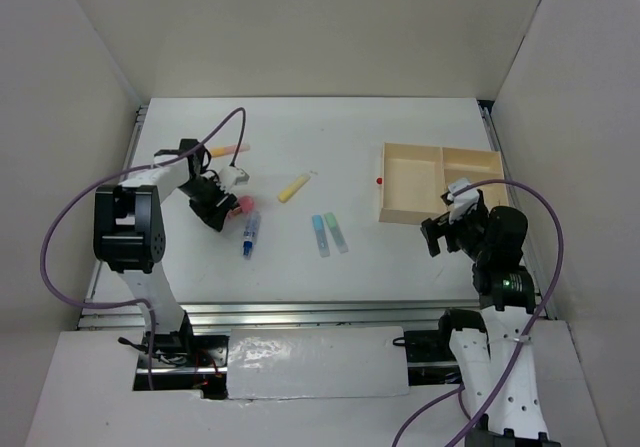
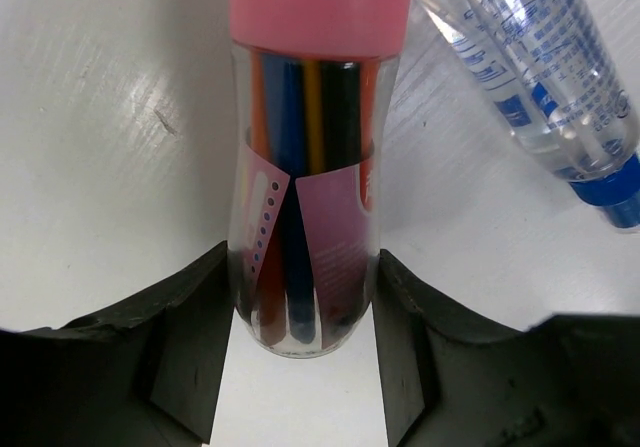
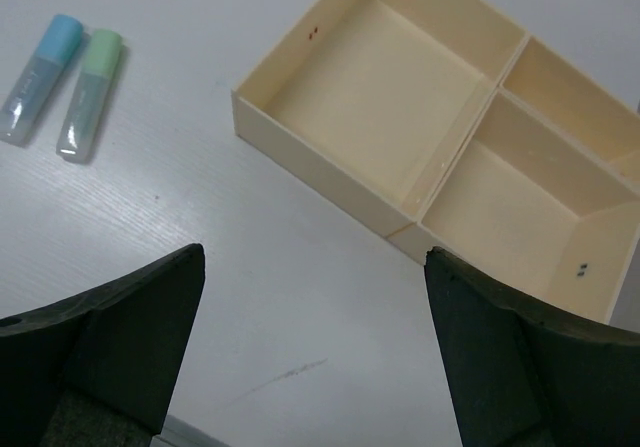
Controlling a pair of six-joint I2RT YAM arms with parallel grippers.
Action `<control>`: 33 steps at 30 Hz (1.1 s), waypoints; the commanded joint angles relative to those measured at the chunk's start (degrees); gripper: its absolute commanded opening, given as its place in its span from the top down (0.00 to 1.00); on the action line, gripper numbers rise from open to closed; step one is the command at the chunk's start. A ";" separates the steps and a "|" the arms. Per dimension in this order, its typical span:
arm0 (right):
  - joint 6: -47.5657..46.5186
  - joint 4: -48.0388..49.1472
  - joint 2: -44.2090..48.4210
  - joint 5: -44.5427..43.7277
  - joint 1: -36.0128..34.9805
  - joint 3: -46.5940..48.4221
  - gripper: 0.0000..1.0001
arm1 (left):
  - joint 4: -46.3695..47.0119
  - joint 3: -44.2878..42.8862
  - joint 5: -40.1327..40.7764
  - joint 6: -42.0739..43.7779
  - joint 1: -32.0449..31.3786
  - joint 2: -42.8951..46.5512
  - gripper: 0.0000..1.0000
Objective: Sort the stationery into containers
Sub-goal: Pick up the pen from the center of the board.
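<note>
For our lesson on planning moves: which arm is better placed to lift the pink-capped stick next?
Left. The left tool straddles the pink-capped stick, a finger at each side. The right tool hangs open and empty near the tray, far from that stick.

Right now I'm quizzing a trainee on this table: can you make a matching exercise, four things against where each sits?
Things:
1 pink-capped stick
2 light green stick
3 wooden tray
4 yellow stick

Places:
a beside the light blue stick
b between the fingers of the left gripper
c alone, mid-table
d nearest the right gripper

Pairs: 1-b, 2-a, 3-d, 4-c
</note>
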State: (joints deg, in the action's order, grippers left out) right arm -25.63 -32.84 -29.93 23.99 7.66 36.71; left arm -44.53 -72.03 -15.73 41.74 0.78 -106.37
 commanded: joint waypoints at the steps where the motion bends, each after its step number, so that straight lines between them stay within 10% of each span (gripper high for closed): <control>1: -4.78 4.18 -1.18 7.89 0.25 4.68 0.04 | -5.72 -5.47 -6.04 -0.34 1.33 -0.95 0.87; 10: -8.21 17.71 -1.17 18.64 -4.83 6.61 0.19 | -27.43 -26.83 -21.78 -4.17 0.03 2.65 1.00; 24: -32.88 27.03 -18.84 -6.74 -46.73 14.80 0.03 | -26.66 -15.17 -43.94 -22.21 -12.72 8.98 1.00; 33: -41.17 30.29 -27.54 -7.11 -62.05 12.77 0.05 | -26.92 -9.72 -47.03 -23.80 -15.97 12.76 1.00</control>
State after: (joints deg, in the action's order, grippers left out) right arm -62.65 -6.52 -55.59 18.13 -51.33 49.43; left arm -70.50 -82.43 -57.28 19.46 -13.54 -97.34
